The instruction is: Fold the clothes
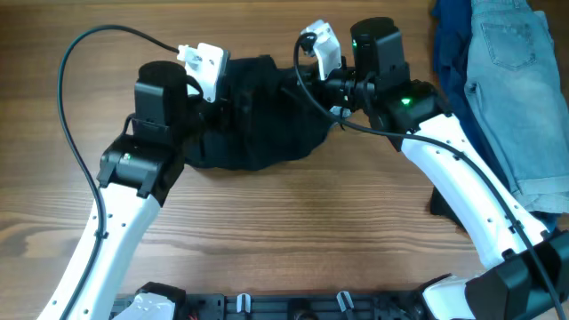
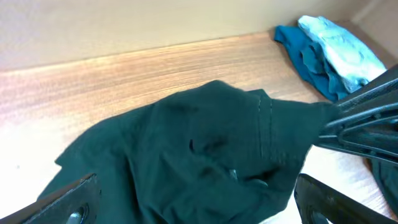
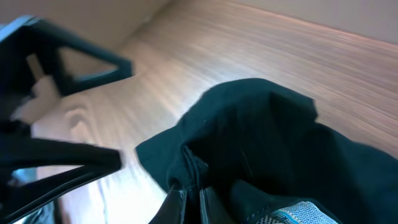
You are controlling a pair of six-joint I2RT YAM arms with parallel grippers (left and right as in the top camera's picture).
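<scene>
Right tool (image 3: pixel 189 198) tight on black shorts (image 3: pixel 267 137); left tool (image 2: pixel 199 202) agape over them.

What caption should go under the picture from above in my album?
Folding time: the right gripper pinches black shorts above the wooden table, and the left gripper is open.

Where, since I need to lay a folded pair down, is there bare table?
Bare table lies in front of the black shorts, between the left arm and right arm, and at the far left beyond the left arm. Crowded: the right edge, with denim shorts on a dark blue garment.
</scene>
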